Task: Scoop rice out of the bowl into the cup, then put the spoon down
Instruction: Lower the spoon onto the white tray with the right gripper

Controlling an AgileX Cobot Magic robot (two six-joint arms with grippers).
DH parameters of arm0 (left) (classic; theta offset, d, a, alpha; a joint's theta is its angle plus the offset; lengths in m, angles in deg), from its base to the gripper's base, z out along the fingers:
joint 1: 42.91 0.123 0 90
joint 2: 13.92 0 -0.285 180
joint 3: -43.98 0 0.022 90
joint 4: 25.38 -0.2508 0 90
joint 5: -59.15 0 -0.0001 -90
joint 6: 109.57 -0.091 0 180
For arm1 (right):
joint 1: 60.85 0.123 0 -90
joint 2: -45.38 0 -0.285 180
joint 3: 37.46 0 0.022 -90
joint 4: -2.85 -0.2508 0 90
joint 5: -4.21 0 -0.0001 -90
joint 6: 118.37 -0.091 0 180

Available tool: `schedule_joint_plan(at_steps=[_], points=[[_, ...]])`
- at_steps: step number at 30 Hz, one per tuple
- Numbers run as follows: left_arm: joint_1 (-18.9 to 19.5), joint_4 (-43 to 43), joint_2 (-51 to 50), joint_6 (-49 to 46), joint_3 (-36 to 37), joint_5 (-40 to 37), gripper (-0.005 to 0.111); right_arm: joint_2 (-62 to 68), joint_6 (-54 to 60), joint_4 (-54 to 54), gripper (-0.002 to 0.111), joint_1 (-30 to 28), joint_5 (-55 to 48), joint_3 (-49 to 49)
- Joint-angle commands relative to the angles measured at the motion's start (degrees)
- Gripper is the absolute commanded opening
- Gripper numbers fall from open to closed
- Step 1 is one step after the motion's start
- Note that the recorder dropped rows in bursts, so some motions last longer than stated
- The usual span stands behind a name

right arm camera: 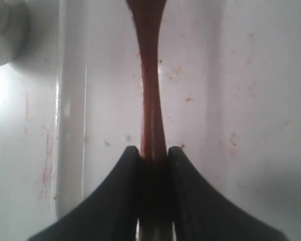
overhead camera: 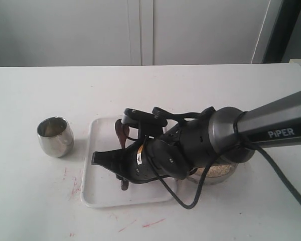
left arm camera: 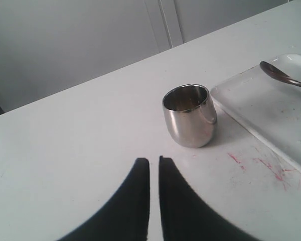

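Observation:
The steel cup [overhead camera: 55, 136] stands on the table left of the white tray [overhead camera: 98, 196]. My right gripper [overhead camera: 121, 163] reaches across the tray and is shut on the spoon's handle [right arm camera: 150, 100]. The dark wooden spoon bowl [overhead camera: 121, 131] points toward the tray's far side, low over it; I cannot tell whether it touches. The bowl [overhead camera: 226, 173] with rice [overhead camera: 218, 170] sits mostly hidden behind the right arm. My left gripper [left arm camera: 154, 163] hovers over bare table short of the cup [left arm camera: 189, 115], its fingers nearly together with nothing between them. It does not show in the exterior view.
The white tray [left arm camera: 271, 108] has small stains on its floor, and red marks streak the table beside it. The right arm and its cable cover the middle right of the table. A white wall runs along the table's far edge.

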Motion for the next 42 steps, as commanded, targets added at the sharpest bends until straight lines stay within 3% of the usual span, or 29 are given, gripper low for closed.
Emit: schedule_joint_plan(at_steps=[1,29,37,42], points=[[-0.2,0.4,0.1,0.1,-0.2,0.4,0.014,0.0,1.1,1.1,0.000,-0.3,1.5,0.0],[-0.2,0.4,0.1,0.1,-0.2,0.4,0.014,0.0,5.0,1.1,0.000,-0.3,1.2,0.0],[-0.2,0.4,0.1,0.1,-0.2,0.4,0.014,0.0,5.0,1.1,0.020,-0.3,0.1,0.0],[-0.2,0.4,0.1,0.1,-0.2,0.4,0.014,0.0,5.0,1.1,0.024,-0.3,-0.1,0.0]])
